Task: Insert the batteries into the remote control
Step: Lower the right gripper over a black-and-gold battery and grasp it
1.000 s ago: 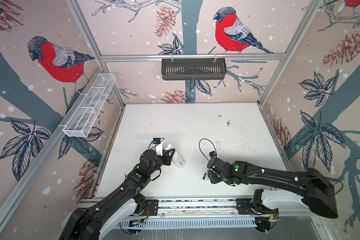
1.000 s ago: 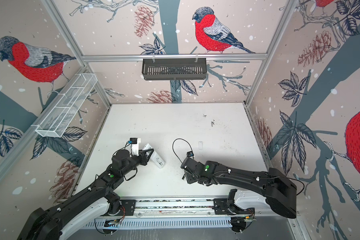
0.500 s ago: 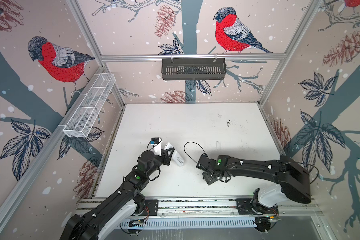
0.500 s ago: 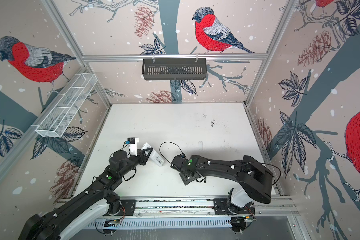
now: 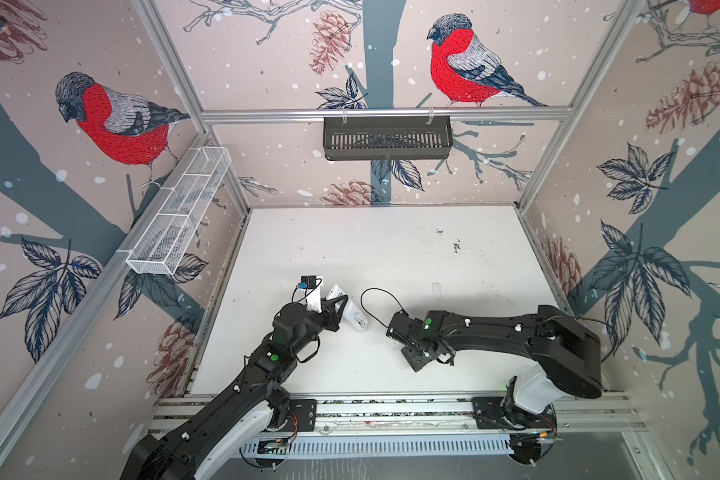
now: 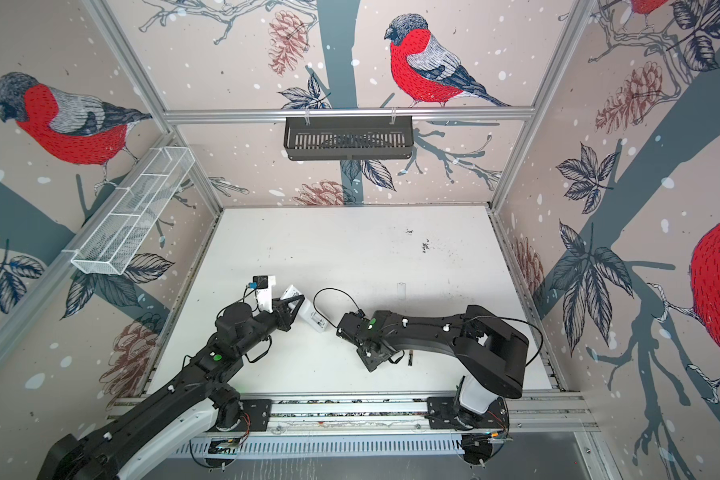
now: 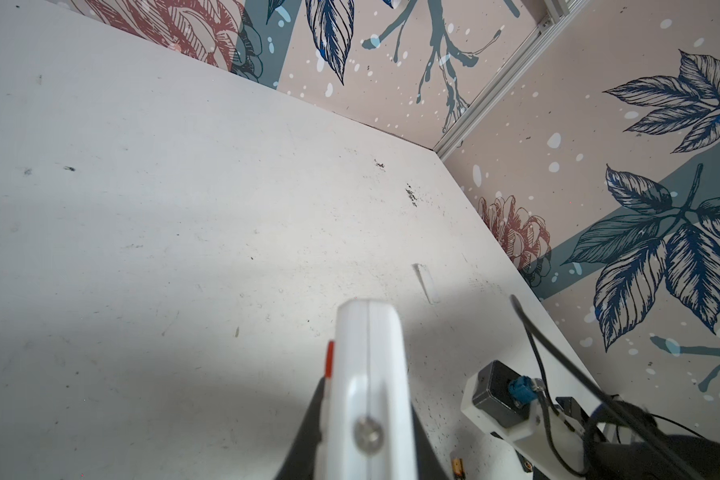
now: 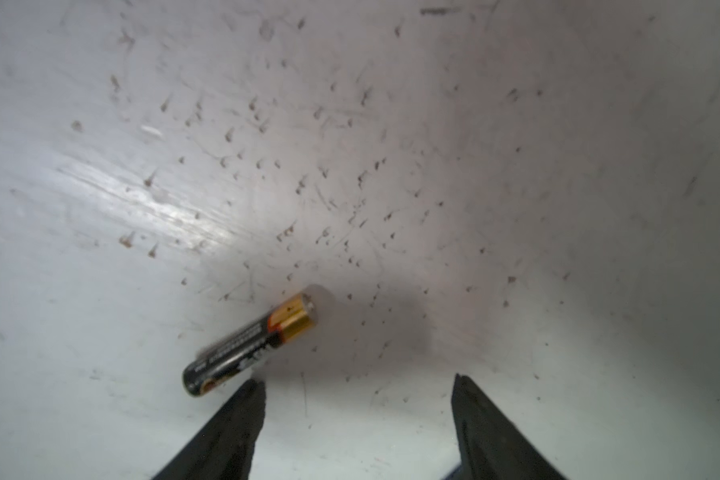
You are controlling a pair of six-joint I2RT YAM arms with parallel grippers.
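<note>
The black slotted basket [image 5: 387, 137] on the back rail and the white mesh basket [image 5: 179, 216] on the left wall show no contents that can be made out. The left pincer [image 5: 336, 305] is pinching the remote control [image 5: 353, 316] at the near-left of the bench [image 5: 391, 249]. The remote's long axis runs diagonally from far-left to near-right, its near end toward the right arm. The right pincer [image 8: 358, 399] stands spread, low over the bench. One battery [image 8: 250, 343] lies flat just beside a fingertip [image 8: 242, 415], outside the gap, with its gold end pointing away from the pincer.
</note>
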